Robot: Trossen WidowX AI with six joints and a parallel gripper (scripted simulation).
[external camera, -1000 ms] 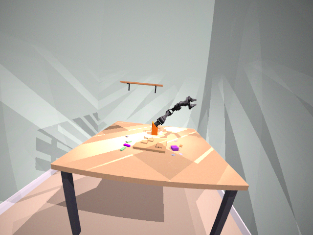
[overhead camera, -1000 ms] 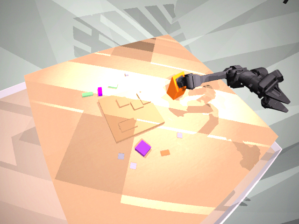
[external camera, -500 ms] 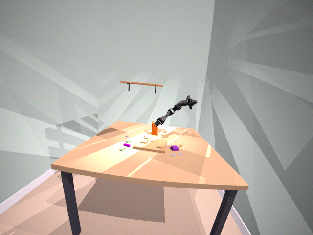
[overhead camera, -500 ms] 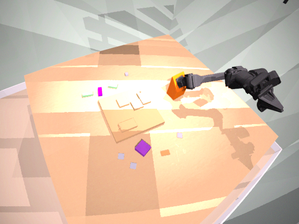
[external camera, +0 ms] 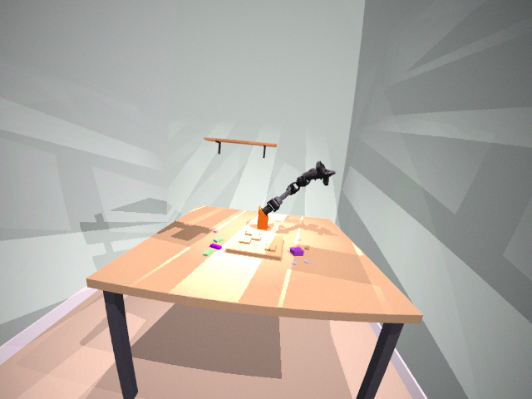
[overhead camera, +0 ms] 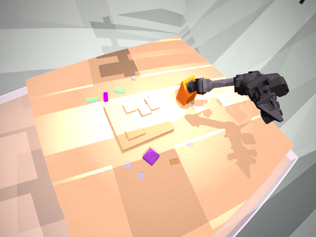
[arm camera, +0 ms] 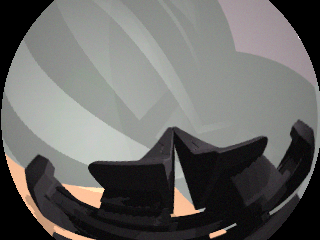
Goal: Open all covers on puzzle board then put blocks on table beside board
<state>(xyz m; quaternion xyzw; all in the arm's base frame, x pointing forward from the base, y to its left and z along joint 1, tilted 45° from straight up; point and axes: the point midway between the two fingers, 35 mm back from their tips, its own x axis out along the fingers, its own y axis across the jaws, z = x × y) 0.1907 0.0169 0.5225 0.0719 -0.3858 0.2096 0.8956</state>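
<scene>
Black arm on orange base (external camera: 262,221) raises its claw (external camera: 333,172) above a desk (external camera: 232,296) holding a board (external camera: 253,253) among small coloured blocks (external camera: 297,251).

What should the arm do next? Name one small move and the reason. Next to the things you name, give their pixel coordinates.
Probably open the fingers (overhead camera: 282,120) (external camera: 334,172) while swinging back toward the board (overhead camera: 114,122) (external camera: 240,252). They are shut with nothing between them, raised off to one side, while the board's raised pieces (overhead camera: 136,133) (external camera: 271,246) sit out of their reach; whether any cover is closed, I cannot tell.

orange arm base (overhead camera: 182,98) (external camera: 262,221) – black arm (overhead camera: 220,83) (external camera: 293,187), purple block (overhead camera: 151,156) (external camera: 296,251) – tan board (overhead camera: 142,140) (external camera: 253,252), two mint-green pieces (overhead camera: 92,99) (external camera: 219,239)
</scene>
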